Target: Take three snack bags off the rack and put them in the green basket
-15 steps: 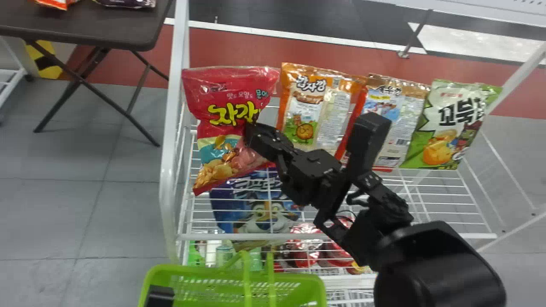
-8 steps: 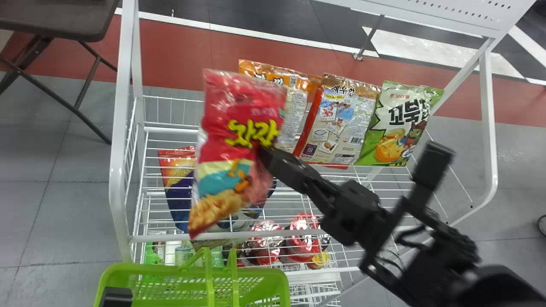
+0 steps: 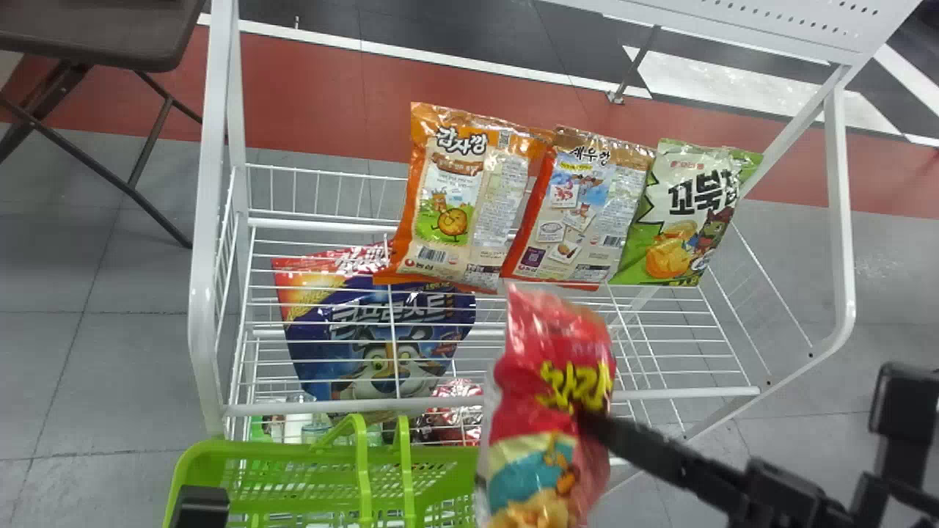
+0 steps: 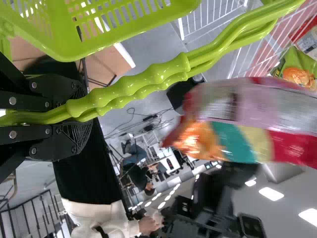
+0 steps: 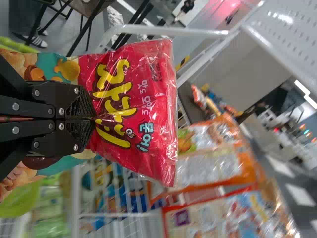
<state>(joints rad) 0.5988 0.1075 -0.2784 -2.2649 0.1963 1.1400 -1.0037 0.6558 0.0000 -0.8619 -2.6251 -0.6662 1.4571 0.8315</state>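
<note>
The right tool is closed on a glossy red plastic snack bag with yellow lettering, pinching it midway along one side. The bag hangs in front of the white wire rack, at the right end of the lime-green slotted plastic basket. The left tool is narrow, clamped around the basket's raised handles. On the rack, an orange bag, a red-and-brown bag and a green-and-white bag lean side by side.
</note>
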